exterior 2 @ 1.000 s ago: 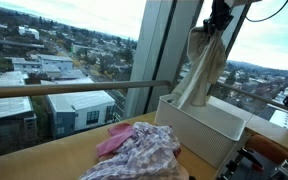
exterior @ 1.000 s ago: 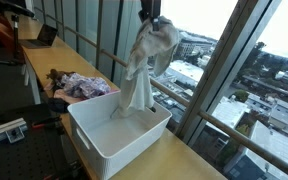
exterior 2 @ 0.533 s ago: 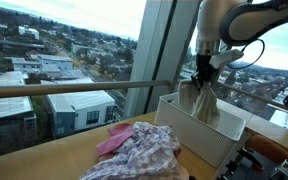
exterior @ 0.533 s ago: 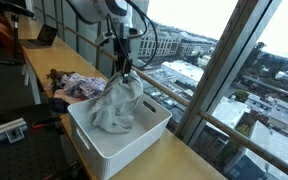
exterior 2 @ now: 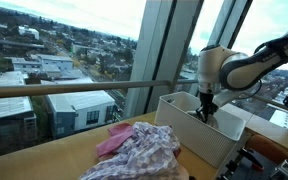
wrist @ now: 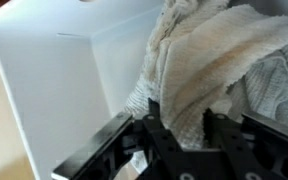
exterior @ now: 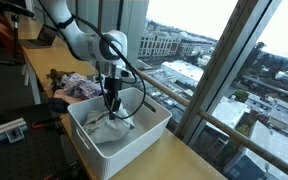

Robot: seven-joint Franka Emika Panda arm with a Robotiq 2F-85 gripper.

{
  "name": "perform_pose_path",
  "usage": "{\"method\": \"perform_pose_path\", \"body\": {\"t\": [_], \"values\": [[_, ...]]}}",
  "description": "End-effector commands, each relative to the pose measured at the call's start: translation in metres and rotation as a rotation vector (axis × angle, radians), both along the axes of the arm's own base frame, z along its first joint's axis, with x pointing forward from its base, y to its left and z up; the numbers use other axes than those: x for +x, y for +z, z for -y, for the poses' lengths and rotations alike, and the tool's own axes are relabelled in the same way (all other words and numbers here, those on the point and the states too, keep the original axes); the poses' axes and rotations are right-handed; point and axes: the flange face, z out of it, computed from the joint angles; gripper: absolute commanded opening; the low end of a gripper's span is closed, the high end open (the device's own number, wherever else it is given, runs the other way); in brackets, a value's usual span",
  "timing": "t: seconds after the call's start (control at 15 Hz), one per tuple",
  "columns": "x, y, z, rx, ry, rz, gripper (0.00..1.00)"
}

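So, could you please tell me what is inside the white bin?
A crumpled pale towel lies in the bin, with the tool down in its folds. The towel covers part of the bin's floor, so anything beneath it cannot be seen.

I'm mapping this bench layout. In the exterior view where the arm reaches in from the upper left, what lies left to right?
From the left: pile of clothes → white bin → slanted window frame. The end effector and the towel fall within the bin's span, so they are left out.
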Motion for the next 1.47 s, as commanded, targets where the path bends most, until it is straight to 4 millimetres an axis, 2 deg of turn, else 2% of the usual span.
{"method": "perform_pose_path", "body": {"t": [0.0, 0.2, 0.27, 0.33, 0.47, 0.6, 0.73, 0.8, 0.93, 1.0, 1.2, 1.4], "values": [[-0.002, 0.013, -0.015, 0.051, 0.032, 0.025, 0.71], [-0.006, 0.054, -0.043, 0.027, 0.075, 0.084, 0.92], [-0.007, 0.074, -0.06, 0.019, 0.102, 0.112, 0.99], [-0.008, 0.091, -0.075, 0.015, 0.129, 0.137, 1.0], [-0.012, 0.129, -0.117, 0.012, 0.194, 0.187, 1.0], [-0.016, 0.157, -0.172, 0.031, 0.263, 0.22, 1.0], [-0.015, 0.167, -0.228, 0.076, 0.339, 0.237, 1.0], [-0.013, 0.162, -0.254, 0.102, 0.377, 0.245, 1.0], [-0.013, 0.155, -0.293, 0.137, 0.446, 0.248, 1.0], [-0.012, 0.15, -0.305, 0.15, 0.468, 0.245, 1.0], [0.002, 0.121, -0.329, 0.197, 0.514, 0.236, 1.0], [0.024, 0.081, -0.334, 0.269, 0.52, 0.219, 1.0]]}}
